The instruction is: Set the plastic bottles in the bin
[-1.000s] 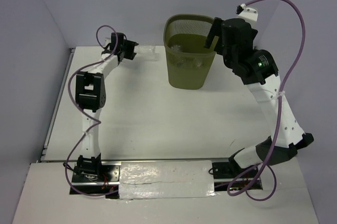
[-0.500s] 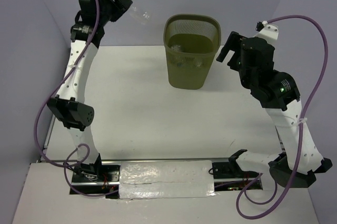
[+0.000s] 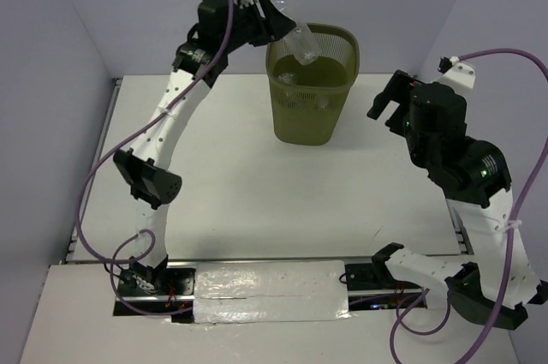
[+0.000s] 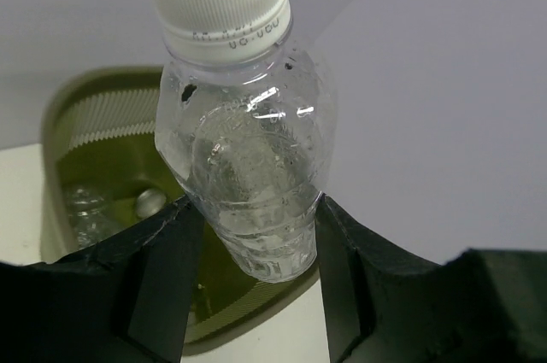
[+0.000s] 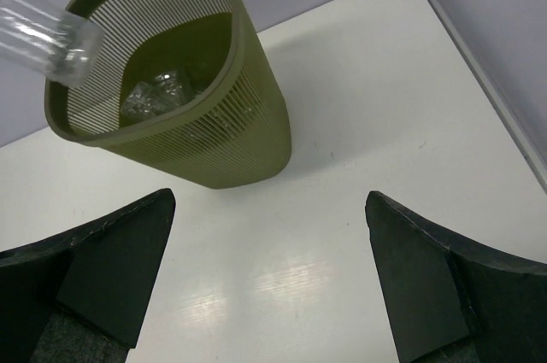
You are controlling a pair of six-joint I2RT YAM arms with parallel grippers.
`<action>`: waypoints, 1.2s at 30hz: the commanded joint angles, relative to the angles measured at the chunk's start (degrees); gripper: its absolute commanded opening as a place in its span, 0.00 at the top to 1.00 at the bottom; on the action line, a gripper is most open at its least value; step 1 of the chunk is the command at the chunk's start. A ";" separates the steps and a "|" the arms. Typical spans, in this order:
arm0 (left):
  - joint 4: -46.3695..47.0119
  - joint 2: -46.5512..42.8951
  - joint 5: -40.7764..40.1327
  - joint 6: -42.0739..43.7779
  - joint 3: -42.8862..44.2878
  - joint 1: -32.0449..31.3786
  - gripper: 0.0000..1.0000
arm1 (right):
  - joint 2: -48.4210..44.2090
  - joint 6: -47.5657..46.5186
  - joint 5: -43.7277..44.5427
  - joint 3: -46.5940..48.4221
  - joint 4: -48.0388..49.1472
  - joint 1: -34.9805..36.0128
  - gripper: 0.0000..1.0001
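Left gripper clamped on a bottle above the bin's rim, at the table's far edge; right gripper, fingers apart, beside the bin.

**Clear bottle gripped above the bin**

The left gripper pinches a crinkly clear bottle by its lower body, with a black finger pressed on each side. The bottle hangs in front of the olive-green bin, whose rounded rim curves out to the bottle's left and passes beneath it. Its ribbed white cap, blue on top, sits high above the bin's rim. Down inside the bin, toward its left wall, lie other clear bottles, one showing a pale cap.
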 commanded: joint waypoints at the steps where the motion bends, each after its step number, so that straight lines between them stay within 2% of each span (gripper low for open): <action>1: 5.18 3.63 1.83 -1.01 2.50 -1.03 0.43 | -2.47 2.21 1.93 -1.04 -3.29 0.41 0.00; 4: 6.32 7.14 1.21 -2.15 2.59 -1.99 0.40 | -3.44 3.09 2.28 -1.57 -4.17 0.41 0.00; 7: 6.68 9.08 1.65 -3.20 3.29 -2.43 0.17 | -3.88 3.53 2.63 -1.92 -4.70 0.41 0.00; 8: 6.68 9.35 2.09 -3.38 3.20 -2.43 0.01 | -3.80 3.62 2.63 -1.84 -4.79 0.41 0.00; 11: 6.33 9.00 3.32 -3.30 3.46 -2.61 0.01 | -3.79 3.62 2.90 -2.27 -4.96 0.41 0.00; 17: 3.00 1.28 2.53 0.92 2.24 -2.52 0.01 | -3.18 4.15 2.02 -5.43 -3.56 -0.02 0.00; 22: -2.36 -11.81 -2.47 9.52 -7.40 -2.52 0.01 | -3.53 6.69 -3.68 -10.43 -2.24 -3.62 0.00; 25: -7.81 -19.02 -9.67 15.32 -13.57 -2.52 0.01 | -5.63 7.05 -8.07 -14.91 0.21 -5.73 0.00; 29: -14.14 -27.37 -24.49 21.21 -21.82 -2.09 0.01 | -8.53 7.40 -16.68 -20.90 4.08 -10.30 0.00; 32: -17.75 -31.60 -30.93 22.10 -27.01 -1.30 0.01 | -10.29 8.54 -23.89 -25.20 6.63 -13.73 0.00; 36: -19.59 -34.86 -33.50 21.23 -32.65 1.33 0.01 | -11.97 9.16 -31.37 -30.31 11.02 -15.67 0.00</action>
